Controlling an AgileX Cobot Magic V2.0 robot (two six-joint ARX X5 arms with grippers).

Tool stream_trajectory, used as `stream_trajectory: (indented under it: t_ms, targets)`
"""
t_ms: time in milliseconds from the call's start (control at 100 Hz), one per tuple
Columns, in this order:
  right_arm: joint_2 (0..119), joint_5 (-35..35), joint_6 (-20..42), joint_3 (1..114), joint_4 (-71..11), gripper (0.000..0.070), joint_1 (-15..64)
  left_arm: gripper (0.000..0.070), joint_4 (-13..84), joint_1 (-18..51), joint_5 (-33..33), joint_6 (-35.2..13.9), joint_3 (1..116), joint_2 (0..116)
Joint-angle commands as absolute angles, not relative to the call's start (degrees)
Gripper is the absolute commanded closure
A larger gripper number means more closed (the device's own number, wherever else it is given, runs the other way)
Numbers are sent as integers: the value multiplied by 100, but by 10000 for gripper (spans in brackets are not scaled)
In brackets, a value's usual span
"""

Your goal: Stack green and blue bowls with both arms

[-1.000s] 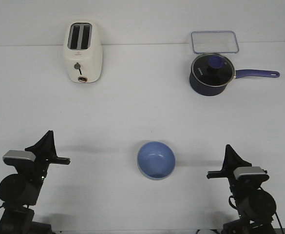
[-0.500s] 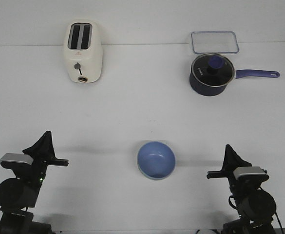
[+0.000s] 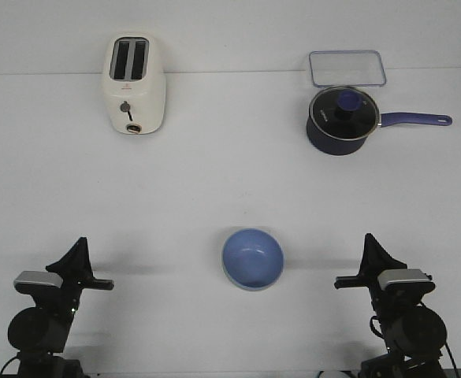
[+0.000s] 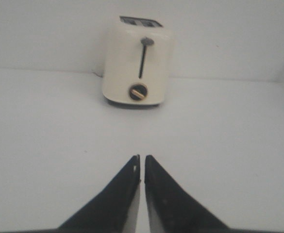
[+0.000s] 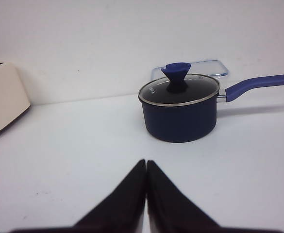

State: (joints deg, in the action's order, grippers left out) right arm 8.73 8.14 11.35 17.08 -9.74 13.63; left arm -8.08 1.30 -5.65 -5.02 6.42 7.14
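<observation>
Blue bowl (image 3: pixel 252 257) sits between both closed claws.

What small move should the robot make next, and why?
Probably none beyond holding both arms back: only the blue bowl shows, with no other rim beneath it, and the left gripper and right gripper are shut, empty.
</observation>
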Motion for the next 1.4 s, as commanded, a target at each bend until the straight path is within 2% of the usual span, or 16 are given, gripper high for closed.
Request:
stream_trajectory:
  t_ms: [0, 150, 1240, 1310, 1390]
  targets:
    - [862, 825, 1105, 1699, -899, 700, 1378, 685, -941, 86, -668, -482, 506, 469]
    - [862, 823, 1105, 1699, -899, 700, 1378, 685, -932, 40, -666, -567, 75, 3]
    - [862, 825, 1105, 1702, -899, 700, 1378, 685, -908, -21, -648, -480, 80, 23]
    - [851, 825, 945, 1702, -908, 700, 1374, 685, -908, -21, -648, -480, 80, 23]
    - [797, 893, 397, 1680, -921, 700, 1286, 685, -908, -21, -646, -480, 80, 23]
